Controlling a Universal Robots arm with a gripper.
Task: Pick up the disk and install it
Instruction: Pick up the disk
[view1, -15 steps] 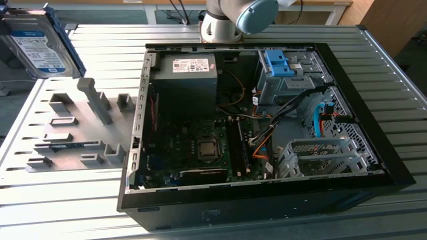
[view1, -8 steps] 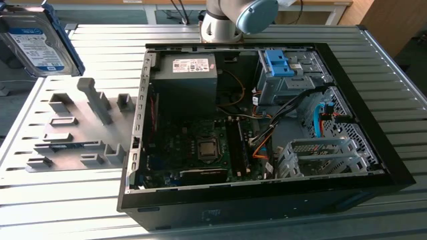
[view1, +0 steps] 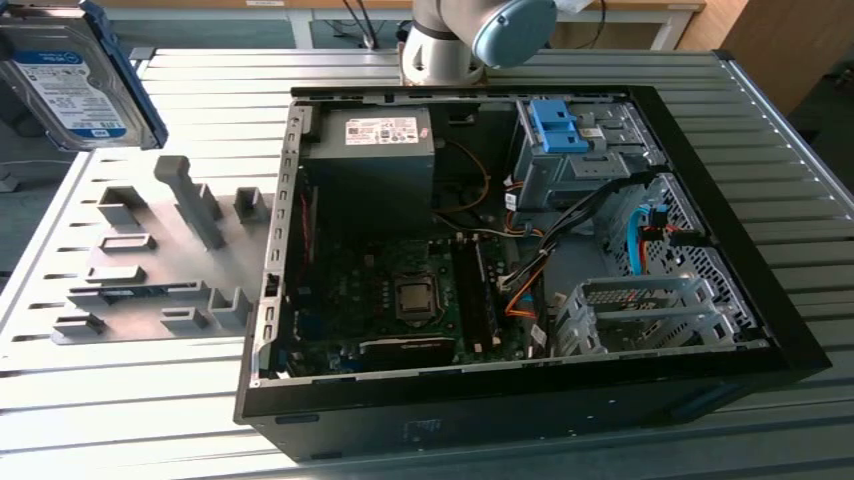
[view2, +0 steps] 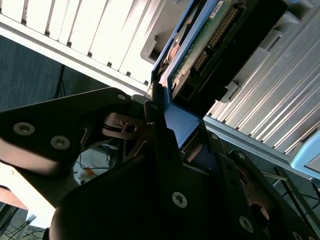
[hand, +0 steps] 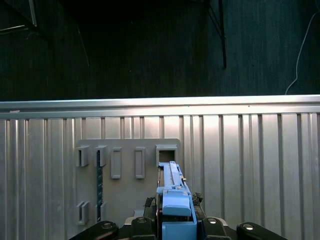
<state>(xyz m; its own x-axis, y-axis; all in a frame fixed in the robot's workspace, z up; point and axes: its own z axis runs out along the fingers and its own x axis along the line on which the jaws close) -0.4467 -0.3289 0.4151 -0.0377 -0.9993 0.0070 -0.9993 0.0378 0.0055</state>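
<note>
In the exterior view, your disk (view1: 74, 85) hangs high at that view's left, well apart from the open computer case (view1: 787, 330). In the second wrist view, the gripper (view2: 182, 127) looks clamped on its blue frame. The disk is stiff and probably hefty, with bare circuitry, so grip only the frame. In the first wrist view, it stands edge-on over the grey holder plate (hand: 130, 200).

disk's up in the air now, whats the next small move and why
Probably carry it toward the exterior view's right, over the open computer case. The gripper is shut on the disk by its blue bracket, and it hangs clear above the grey fixture plate, so lifting looks done; the drive cage sits inside the case.
</note>
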